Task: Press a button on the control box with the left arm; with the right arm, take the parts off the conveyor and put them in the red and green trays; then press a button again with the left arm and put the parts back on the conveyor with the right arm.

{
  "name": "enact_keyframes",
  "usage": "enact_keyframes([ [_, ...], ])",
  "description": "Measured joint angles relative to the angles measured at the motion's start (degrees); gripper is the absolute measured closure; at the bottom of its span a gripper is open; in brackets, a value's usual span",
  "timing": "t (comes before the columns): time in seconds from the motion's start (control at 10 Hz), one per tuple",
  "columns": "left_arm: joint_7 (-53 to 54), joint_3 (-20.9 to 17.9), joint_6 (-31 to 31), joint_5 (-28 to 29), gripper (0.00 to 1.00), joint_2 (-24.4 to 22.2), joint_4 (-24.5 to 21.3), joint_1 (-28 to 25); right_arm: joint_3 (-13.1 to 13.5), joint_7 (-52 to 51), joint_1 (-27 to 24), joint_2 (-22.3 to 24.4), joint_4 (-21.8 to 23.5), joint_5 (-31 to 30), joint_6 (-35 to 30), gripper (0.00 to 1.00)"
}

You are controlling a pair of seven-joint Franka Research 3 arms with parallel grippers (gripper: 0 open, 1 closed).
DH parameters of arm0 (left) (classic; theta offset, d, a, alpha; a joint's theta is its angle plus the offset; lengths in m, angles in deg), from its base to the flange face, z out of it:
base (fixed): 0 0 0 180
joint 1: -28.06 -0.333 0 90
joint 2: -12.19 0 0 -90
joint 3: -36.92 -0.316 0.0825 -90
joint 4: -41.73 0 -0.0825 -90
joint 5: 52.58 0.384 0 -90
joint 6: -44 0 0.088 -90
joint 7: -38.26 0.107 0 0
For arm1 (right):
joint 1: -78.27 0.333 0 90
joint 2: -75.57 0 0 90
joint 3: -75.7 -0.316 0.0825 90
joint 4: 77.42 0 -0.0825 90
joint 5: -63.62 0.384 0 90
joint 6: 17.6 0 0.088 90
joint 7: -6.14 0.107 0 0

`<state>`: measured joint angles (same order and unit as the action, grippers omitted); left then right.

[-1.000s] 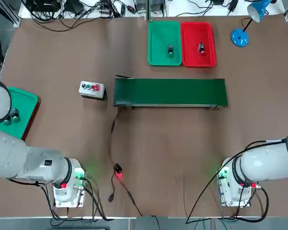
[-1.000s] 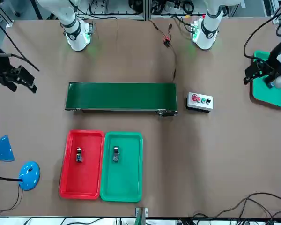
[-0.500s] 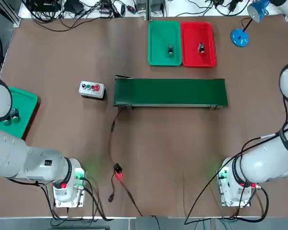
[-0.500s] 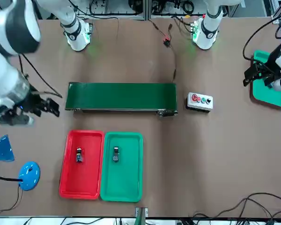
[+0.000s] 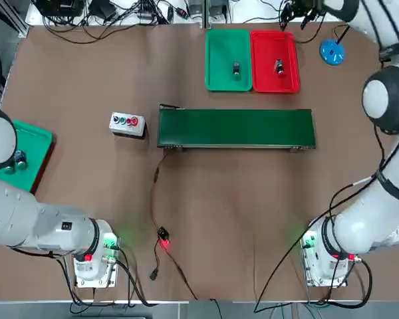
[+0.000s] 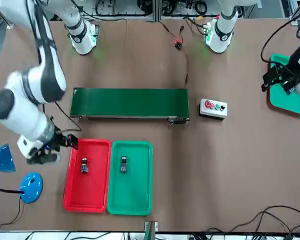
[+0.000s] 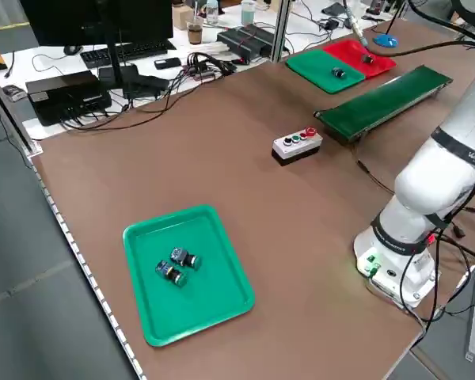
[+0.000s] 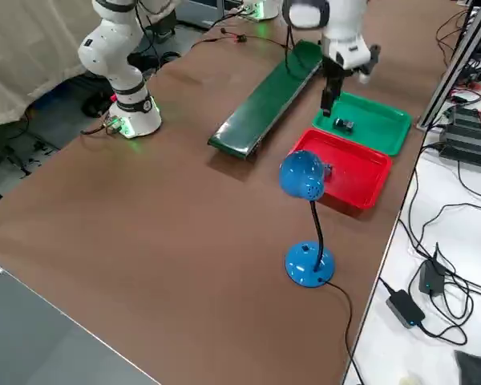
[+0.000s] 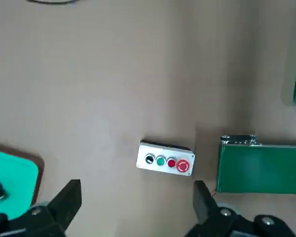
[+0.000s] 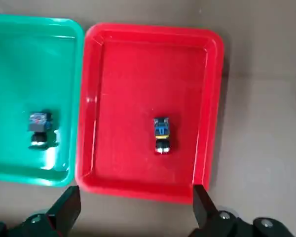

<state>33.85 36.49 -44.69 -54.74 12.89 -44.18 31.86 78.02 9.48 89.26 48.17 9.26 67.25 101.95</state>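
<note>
- The right arm has swung out across the tabletop in the last second: earlier it was off at the edge, now the right gripper hangs beyond the conveyor, at the outer side of the red tray.
- Its jaws stand wide and empty.
- One small part lies near the middle of the red tray; another part lies in the green tray that touches it. The belt is bare.
- My reading: sorting is done, and the arm is now going after the red-tray part to return it to the belt.
- The left gripper has not shifted. It hovers high, jaws wide and empty, on the side of the control box away from the conveyor, well apart from the box.
- Whether the second button press has been made cannot be told from here.
- Around: a second green tray with two parts lies well off on the control box side; a cable trails from the conveyor's end toward the arm bases.
- A blue lamp stands just beside the red tray on its outer side, near the right arm's elbow room; that looks like the one thing to mind.
</note>
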Motion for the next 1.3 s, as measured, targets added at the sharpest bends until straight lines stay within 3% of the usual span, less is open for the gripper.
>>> enact_keyframes([
  [0.4, 0.1, -0.2, 0.1, 0.0, 0.00, 0.2, 0.0, -0.1, 0.6, -4.3, -0.4, -11.0, -0.1, 0.0, 12.2, 0.00],
  [1.3, 0.2, -0.1, 1.2, 0.0, 0.00, 0.3, 0.0, 0.1, 0.4, -5.1, -0.9, -21.2, -0.2, 0.0, 28.3, 0.00],
])
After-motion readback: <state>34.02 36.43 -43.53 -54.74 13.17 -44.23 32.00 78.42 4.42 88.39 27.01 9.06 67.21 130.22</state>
